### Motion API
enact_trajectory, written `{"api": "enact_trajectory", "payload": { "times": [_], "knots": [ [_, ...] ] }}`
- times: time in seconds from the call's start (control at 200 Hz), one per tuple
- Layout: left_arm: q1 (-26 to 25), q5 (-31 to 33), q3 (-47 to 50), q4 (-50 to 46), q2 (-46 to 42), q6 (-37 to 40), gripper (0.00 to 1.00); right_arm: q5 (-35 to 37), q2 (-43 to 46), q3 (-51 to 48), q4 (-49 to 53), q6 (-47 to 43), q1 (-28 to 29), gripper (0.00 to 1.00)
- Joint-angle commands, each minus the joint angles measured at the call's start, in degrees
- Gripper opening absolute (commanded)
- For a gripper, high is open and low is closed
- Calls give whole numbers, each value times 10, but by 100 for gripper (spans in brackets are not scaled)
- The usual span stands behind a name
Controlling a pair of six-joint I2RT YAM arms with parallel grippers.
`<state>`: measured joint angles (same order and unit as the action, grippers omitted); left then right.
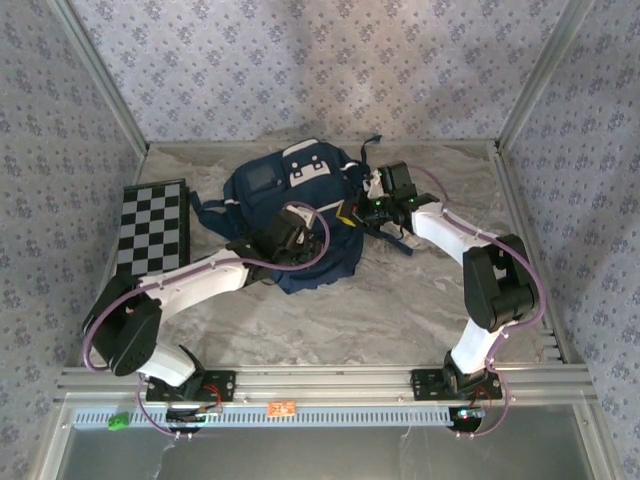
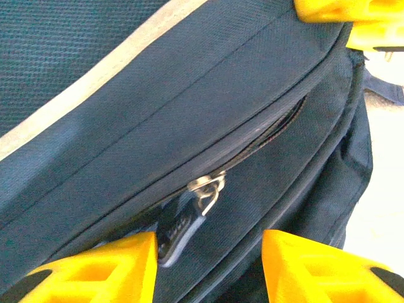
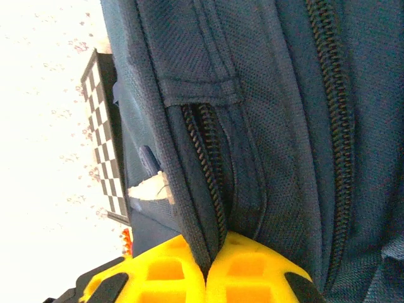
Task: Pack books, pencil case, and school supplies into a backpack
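Note:
The navy backpack [image 1: 285,190] lies in the middle of the table with its white patches facing up. My left gripper [image 1: 300,238] hovers low over its front, open, and its yellow fingers [image 2: 107,268] straddle a metal zipper pull [image 2: 205,189] on a partly open pocket without touching it. My right gripper [image 1: 355,213] is at the bag's right side, shut on the fabric edge beside a zipper [image 3: 211,208]. That gripper's yellow tips [image 2: 334,12] also show in the left wrist view. The books, pencil case and school supplies are out of view.
A black-and-white checkered board [image 1: 152,225] lies left of the backpack, also seen past the bag as the checkered board [image 3: 104,132]. Bare marbled tabletop [image 1: 380,310] lies in front of the bag. Patterned walls enclose the table on three sides.

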<state>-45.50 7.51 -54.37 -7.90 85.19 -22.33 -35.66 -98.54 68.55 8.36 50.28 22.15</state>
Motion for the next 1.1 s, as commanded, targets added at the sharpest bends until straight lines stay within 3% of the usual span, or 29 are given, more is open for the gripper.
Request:
{"api": "enact_trajectory", "payload": {
  "times": [0.0,0.195,0.34,0.45,0.575,0.695,0.845,1.094],
  "knots": [
    [-2,18,-30,46,18,4,47,-14,7,3,-62,34,12,0],
    [-1,49,-39,67,47,-12,46,-17,8,3,-84,52,18,0],
    [-1,103,-52,41,56,-40,40,-18,10,3,-84,51,19,0],
    [-1,75,-44,69,59,-39,30,-17,9,3,-84,49,20,0],
    [0,107,-57,50,66,-58,24,-16,8,-19,-84,47,20,0],
    [0,134,-56,37,61,-78,10,-14,13,-23,-76,39,18,0],
    [9,145,-49,9,50,-99,0,-14,21,-25,-66,31,8,0],
    [23,122,20,-32,-16,-70,0,-20,24,-9,-39,11,-18,0]
  ]
}}
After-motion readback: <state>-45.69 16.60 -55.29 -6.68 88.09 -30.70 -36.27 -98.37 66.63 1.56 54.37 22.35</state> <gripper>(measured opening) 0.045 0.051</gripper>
